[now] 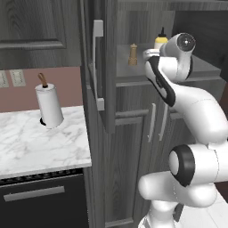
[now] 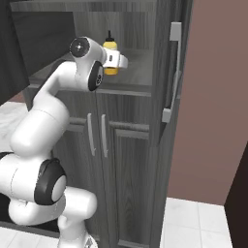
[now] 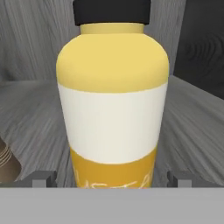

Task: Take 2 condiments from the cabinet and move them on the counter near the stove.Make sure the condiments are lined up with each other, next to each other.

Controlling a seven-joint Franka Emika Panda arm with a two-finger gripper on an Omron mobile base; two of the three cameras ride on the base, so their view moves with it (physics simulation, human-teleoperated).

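Nearest cam: yellow squeeze bottle [image 3: 113,105], seen close in hand view; dark cap at top, white label band round the middle, darker yellow below.
Hand [image 3: 113,180]: fingers spread wide, one tip [image 3: 43,178] each side of bottle base; nothing clamped, contact not seen.
Bottle loc: upright on shelf niche [image 1: 209,67] of cabinet [image 1: 129,147]; hand brought level w/ it from front.
Pepper mill [image 1: 132,54]: small, brown wood, knobbed top; stood on same niche, near bottle, on side toward paper-towel roll; edge glimpsed low in hand view beside bottle.
Paper-towel roll [image 1: 50,107]: on marble counter [image 1: 40,142], well apart from cabinet; not a task item.
Handling (judged): bottle prob. light, plastic, smooth & a bit slippery; walls likely give if squeezed hard, so moderate grip advised. Tall vs. base, so tipping possible if bumped.
Grip pt (judged): body at or just under white band, across widest part; nozzle and cap to be avoided.
Mill handling (judged): stiff, light, narrow; body below knob best.
Writing: faint pale script on lower yellow part of bottle, cut by frame edge, not legible. White band blank. No brand made out.
Step (judged): closing on bottle pending; both condiments not yet moved near stove.
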